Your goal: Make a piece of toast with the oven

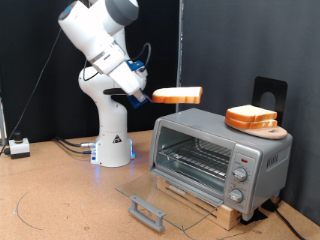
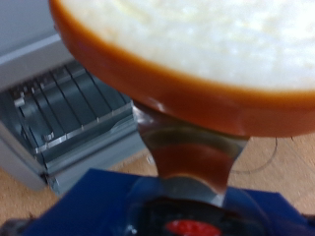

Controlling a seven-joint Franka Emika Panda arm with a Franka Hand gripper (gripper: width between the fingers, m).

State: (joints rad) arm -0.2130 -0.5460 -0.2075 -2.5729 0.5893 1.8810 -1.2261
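Observation:
My gripper (image 1: 148, 97) is shut on a spatula that carries the piece of toast (image 1: 178, 96), holding it flat in the air above the oven's left end. In the wrist view the toast (image 2: 197, 49) fills most of the picture, pale face with a brown crust, and the spatula's metal neck shows under it. The silver oven (image 1: 220, 152) stands at the exterior view's right with its glass door (image 1: 160, 197) folded down open, light grey bar handle (image 1: 146, 211) in front, wire rack (image 1: 195, 160) showing inside. The oven also shows in the wrist view (image 2: 69, 118).
A stack of like bread slices (image 1: 251, 117) lies on a wooden board (image 1: 270, 131) on top of the oven. Knobs (image 1: 240, 180) run down its right panel. A black stand (image 1: 270, 95) rises behind. A small white box (image 1: 19, 148) sits on the table at the left.

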